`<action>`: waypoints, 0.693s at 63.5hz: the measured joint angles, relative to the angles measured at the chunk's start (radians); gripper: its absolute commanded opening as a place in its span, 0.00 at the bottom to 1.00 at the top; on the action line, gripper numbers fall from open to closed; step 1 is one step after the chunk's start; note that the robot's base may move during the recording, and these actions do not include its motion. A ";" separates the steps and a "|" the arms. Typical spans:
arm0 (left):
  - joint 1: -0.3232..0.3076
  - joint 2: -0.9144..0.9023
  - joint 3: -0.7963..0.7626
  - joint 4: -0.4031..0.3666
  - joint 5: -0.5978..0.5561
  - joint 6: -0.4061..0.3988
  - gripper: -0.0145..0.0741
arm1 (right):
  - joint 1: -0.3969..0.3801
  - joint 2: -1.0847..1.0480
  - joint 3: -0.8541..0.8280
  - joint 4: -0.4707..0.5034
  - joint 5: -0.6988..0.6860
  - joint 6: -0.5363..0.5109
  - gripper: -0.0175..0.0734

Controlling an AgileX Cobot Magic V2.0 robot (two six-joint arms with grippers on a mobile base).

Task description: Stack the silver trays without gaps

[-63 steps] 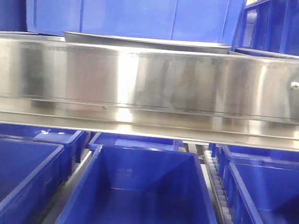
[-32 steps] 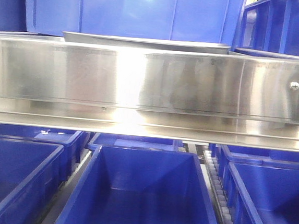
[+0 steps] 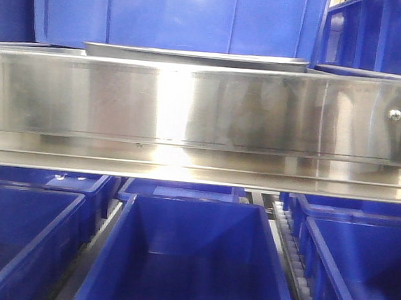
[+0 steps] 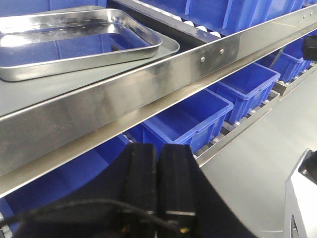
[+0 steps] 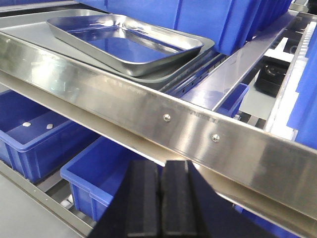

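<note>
Holding both arms low before the shelf rail [image 3: 204,108], left pincer [image 4: 157,163] and right pincer [image 5: 157,183] pressed together and empty, we judge the reach not yet begun: next we must spread one and lift toward the silver trays [image 5: 126,42] nested on the shelf.

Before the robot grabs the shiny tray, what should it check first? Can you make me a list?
1. Left gripper empty: ok, pads pressed together, holding nothing.
2. Right gripper empty: ok, also shut on nothing.
3. Grippers open for grasping: not ok, both shut.
4. Silver tray in sight: ok, it sits on the upper shelf behind the steel rail.
5. Arms above the rail: not ok, both grippers sit lower than it, over the blue bins.
6. Trays stacked without gaps: cannot tell; the tray rests on a flatter grey tray, fit unclear.
</note>
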 measured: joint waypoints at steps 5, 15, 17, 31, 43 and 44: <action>0.000 0.000 0.000 0.000 0.000 0.000 0.11 | 0.000 0.000 0.000 0.000 0.000 0.000 0.25; 0.000 0.000 0.000 0.000 0.000 0.000 0.11 | 0.000 0.000 0.000 0.000 0.000 0.000 0.25; 0.003 0.000 0.000 0.000 0.000 0.000 0.11 | 0.000 0.000 0.000 0.000 0.000 0.000 0.25; 0.195 -0.021 0.025 -0.002 -0.019 0.039 0.11 | 0.000 0.000 0.000 0.000 0.000 0.000 0.25; 0.441 -0.157 0.143 -0.035 -0.164 0.165 0.11 | 0.000 0.000 0.000 0.000 0.000 0.000 0.25; 0.464 -0.178 0.159 -0.042 -0.179 0.178 0.11 | 0.000 0.000 0.000 0.000 0.000 0.000 0.25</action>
